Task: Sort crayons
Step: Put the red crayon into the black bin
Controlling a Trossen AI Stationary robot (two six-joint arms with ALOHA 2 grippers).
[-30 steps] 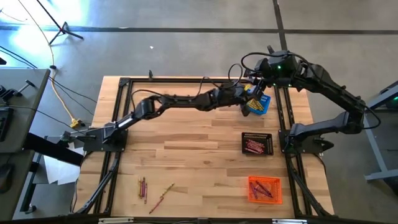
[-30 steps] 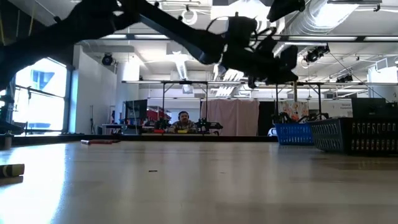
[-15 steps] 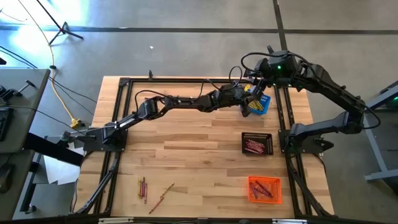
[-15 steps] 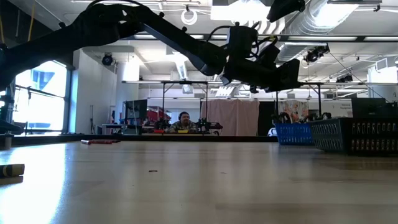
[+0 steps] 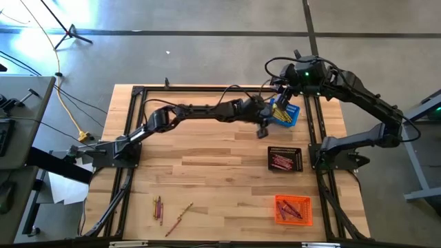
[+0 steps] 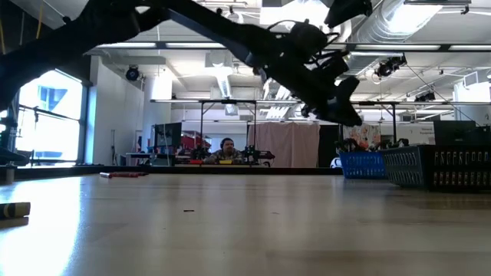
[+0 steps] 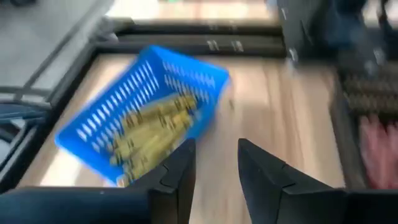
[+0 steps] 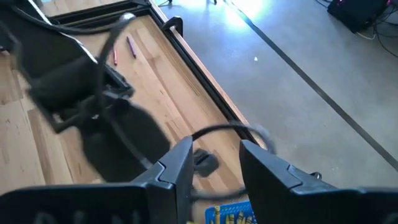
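Dark left arm stretched across table | left claw [image 5: 262, 128] released, empty | beside blue basket [image 5: 285, 114]

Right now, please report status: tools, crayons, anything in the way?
Left tool open, empty, beside blue basket. Right tool open above it. Yellow crayons in basket; loose crayons remain. Nothing blocking.

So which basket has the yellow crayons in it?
The blue basket, at the table's far right corner beside the left gripper. The black basket and orange basket hold reddish crayons.
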